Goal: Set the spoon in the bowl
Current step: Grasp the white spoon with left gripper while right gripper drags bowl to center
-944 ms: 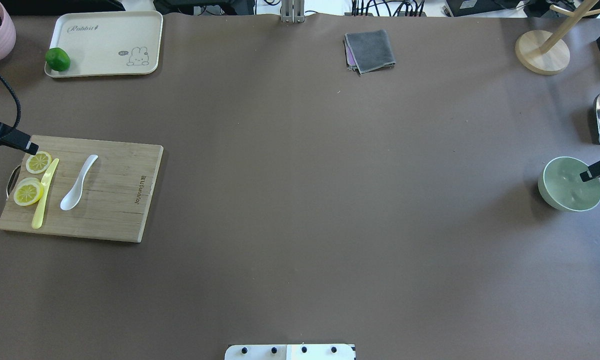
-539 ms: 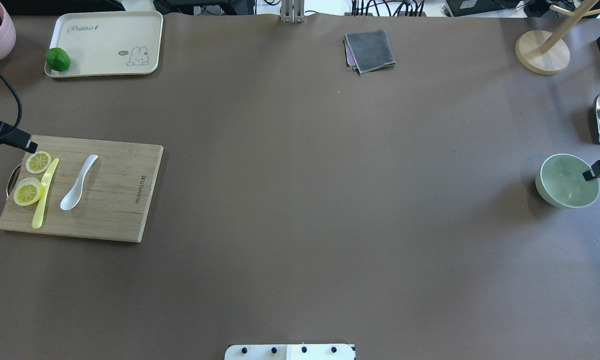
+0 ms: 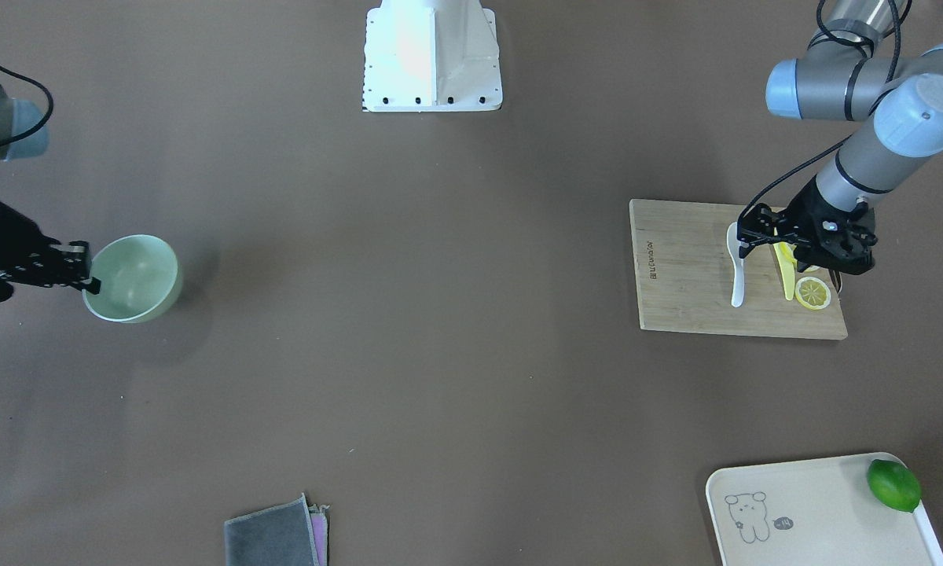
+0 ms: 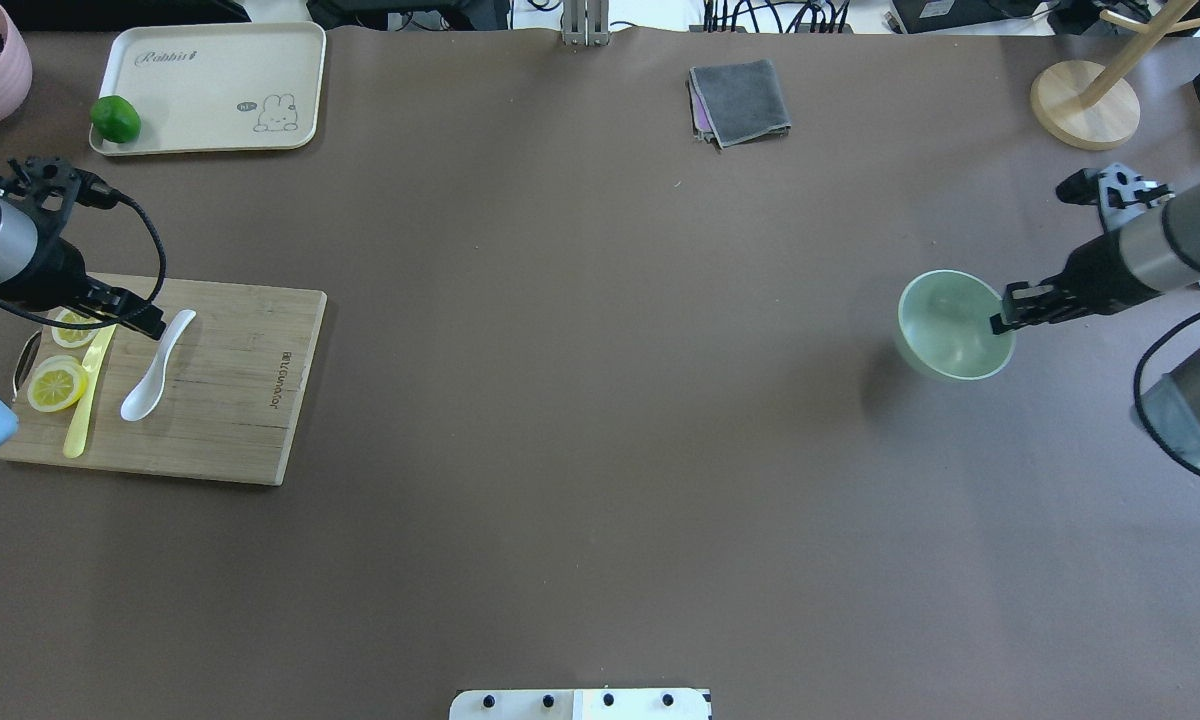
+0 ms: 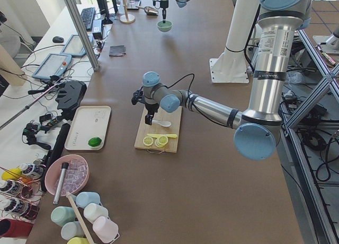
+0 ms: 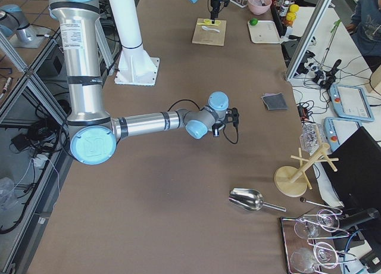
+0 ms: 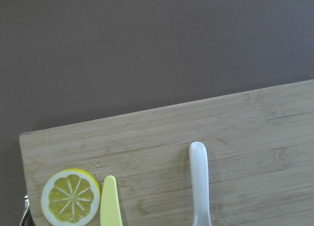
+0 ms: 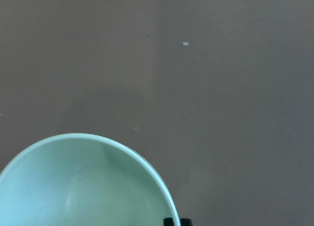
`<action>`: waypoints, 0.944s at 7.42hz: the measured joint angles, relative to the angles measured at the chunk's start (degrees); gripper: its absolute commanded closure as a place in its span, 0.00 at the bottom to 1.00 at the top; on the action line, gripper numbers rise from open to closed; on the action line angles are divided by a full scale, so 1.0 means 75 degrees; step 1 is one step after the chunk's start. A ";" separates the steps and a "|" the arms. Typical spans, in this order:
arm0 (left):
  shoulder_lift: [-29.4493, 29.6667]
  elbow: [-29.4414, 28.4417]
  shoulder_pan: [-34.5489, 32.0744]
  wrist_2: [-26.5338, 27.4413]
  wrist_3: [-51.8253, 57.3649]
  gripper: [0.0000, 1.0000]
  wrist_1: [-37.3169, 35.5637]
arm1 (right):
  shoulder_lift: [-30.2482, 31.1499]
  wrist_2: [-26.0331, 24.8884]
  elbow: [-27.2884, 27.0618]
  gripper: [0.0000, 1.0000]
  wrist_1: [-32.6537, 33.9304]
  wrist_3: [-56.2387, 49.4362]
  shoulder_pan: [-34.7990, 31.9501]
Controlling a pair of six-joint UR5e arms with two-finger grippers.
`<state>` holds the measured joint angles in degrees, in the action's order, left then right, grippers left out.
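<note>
The spoon (image 4: 157, 365) lies on the board (image 4: 240, 420) at the left, with the left tool (image 4: 152, 324) by its handle tip; its jaws are wide open. The bowl (image 4: 950, 325), well apart at the right, is clamped at the rim by the right tool (image 4: 1002, 320). The glossy handle could be squeezed out if gripped off-centre.

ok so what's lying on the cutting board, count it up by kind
lemon slices: 2
yellow knife: 1
white soup spoon: 1
total on the cutting board: 4
</note>
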<state>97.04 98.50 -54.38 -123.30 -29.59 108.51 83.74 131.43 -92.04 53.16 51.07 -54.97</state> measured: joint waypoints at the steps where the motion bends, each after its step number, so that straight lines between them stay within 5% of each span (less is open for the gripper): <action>1: 0.0147 -0.0196 0.0132 0.0038 0.0007 0.19 0.0006 | -0.0355 -0.0365 -0.0234 1.00 0.0014 0.1028 0.0607; 5: 0.0406 -0.0661 0.0340 0.0057 0.0029 0.51 0.0016 | -0.1618 -0.1680 -0.1236 1.00 0.1542 0.3044 0.2292; 7: 0.0387 -0.0664 0.0369 0.0073 0.0031 0.75 0.0009 | -0.2154 -0.2348 -0.1357 1.00 0.2072 0.3477 0.2989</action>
<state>99.94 93.52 -51.62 -122.75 -29.36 108.58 67.58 113.82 -102.22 68.70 77.15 -32.55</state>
